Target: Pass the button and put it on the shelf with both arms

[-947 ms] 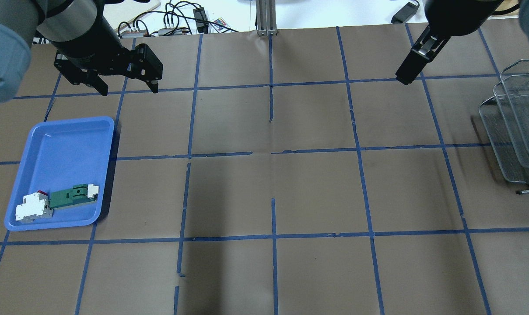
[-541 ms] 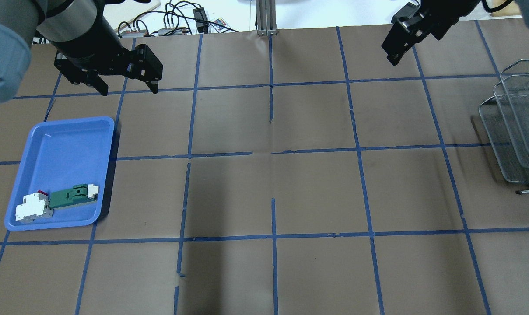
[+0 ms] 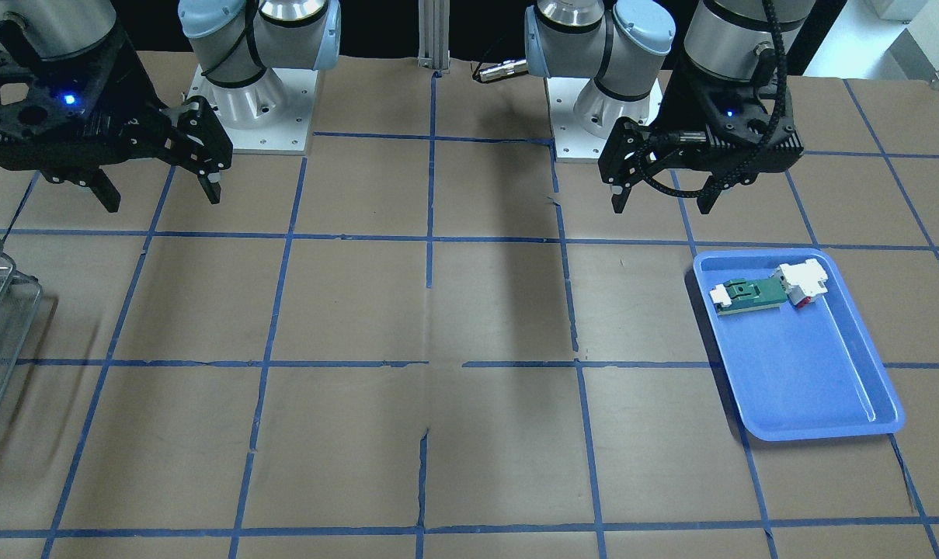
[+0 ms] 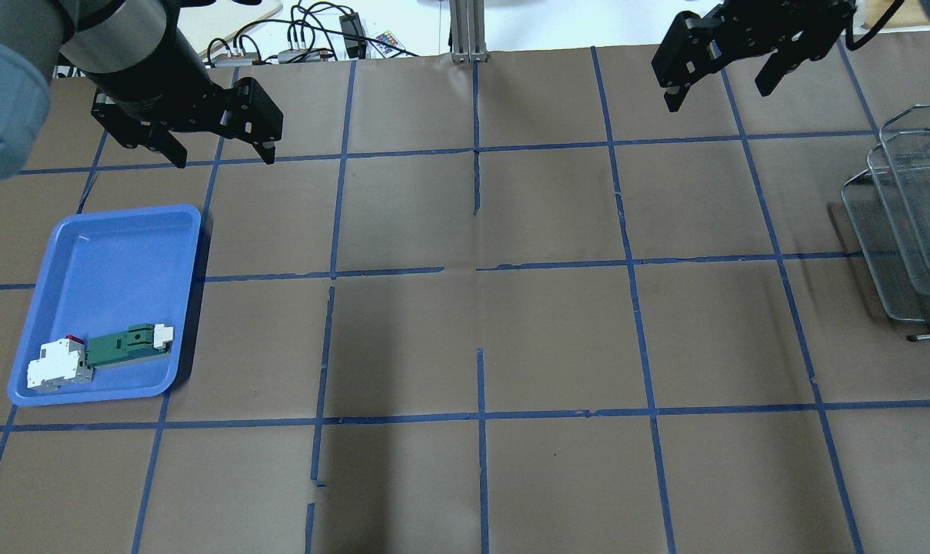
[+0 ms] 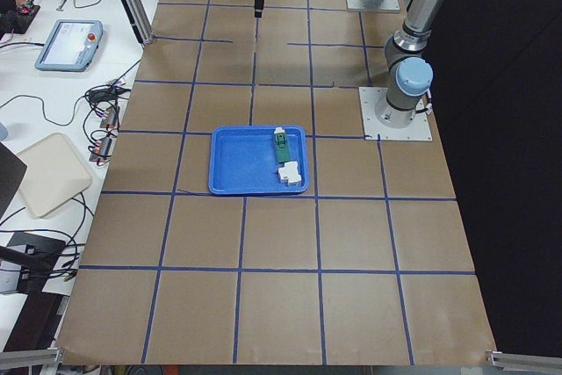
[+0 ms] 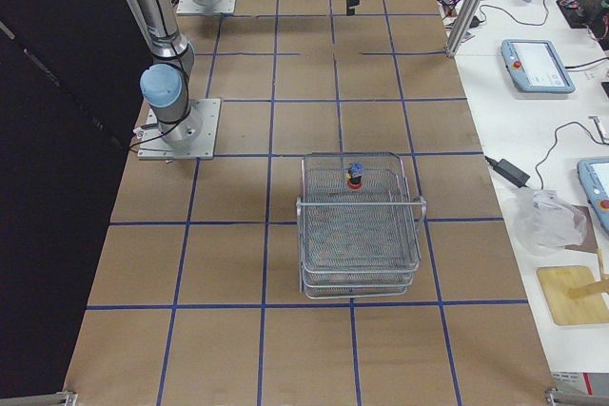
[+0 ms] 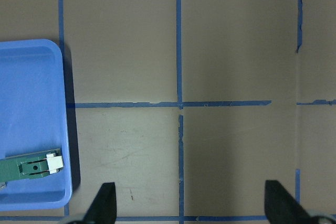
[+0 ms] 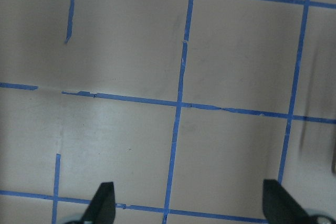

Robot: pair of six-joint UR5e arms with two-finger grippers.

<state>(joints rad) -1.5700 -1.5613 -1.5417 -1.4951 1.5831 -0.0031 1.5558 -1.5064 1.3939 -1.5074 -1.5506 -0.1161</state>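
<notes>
Starting at the left of the overhead view, you are seeing a blue tray [image 4: 103, 261] sitting on the counter [image 4: 549, 331]. It is holding a green-and-white part [image 4: 130, 344] and a white block [image 4: 57, 365], which are lying end to end and touching at the tray's end nearest the robot. Just beyond the tray, the left gripper [image 4: 225, 158] is hovering above the counter. Its jaws are standing wide apart and gripping nothing. Moving right, past the bare middle of the counter, the right gripper [image 4: 716, 96] is hanging over the counter. Its jaws are also spread open and empty, and its wrist camera is showing only counter between them. At the far right, the shelf [image 6: 360, 203] is standing on the counter. The button [image 6: 354, 176] is resting in its top tray, at the end toward the counter's middle, well apart from both grippers.
</notes>
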